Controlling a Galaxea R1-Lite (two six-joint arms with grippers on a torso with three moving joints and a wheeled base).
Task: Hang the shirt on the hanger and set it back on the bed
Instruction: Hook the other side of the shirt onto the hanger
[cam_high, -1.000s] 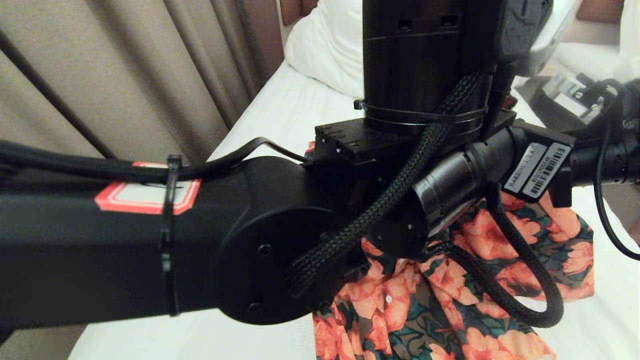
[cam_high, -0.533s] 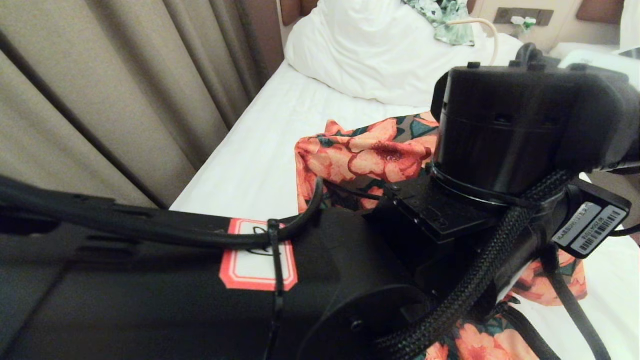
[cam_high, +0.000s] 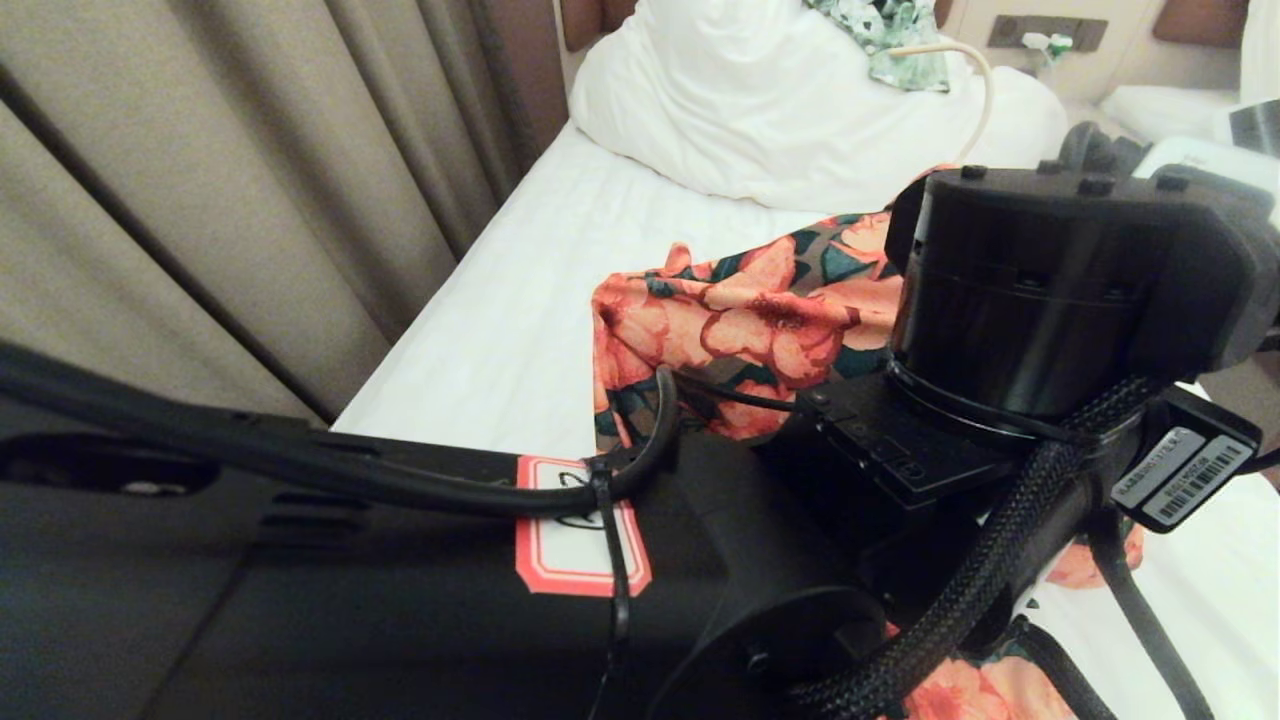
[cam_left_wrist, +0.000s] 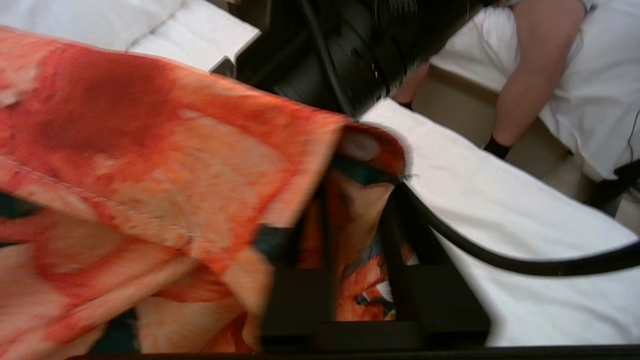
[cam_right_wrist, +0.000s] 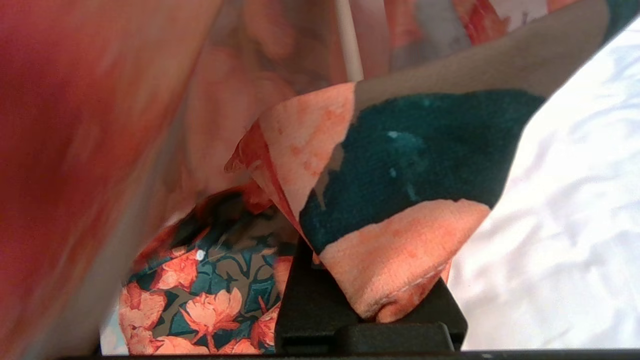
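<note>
Lowered since earlier, the left hand (cam_left_wrist: 357, 240) has its fingers slightly parted around soft floral shirt (cam_high: 760, 320) fabric above the bed (cam_high: 500, 340); the right hand (cam_right_wrist: 370, 305) stays pinched on a shirt fold.

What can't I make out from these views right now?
Head view: the left arm hides most of the shirt and both tools.
Right wrist view: the hanger shows only a thin rod; shirt covers the rest, and the right tool tips.
Left wrist view: blurred shirt drapes the left tool; hold unclear.
</note>
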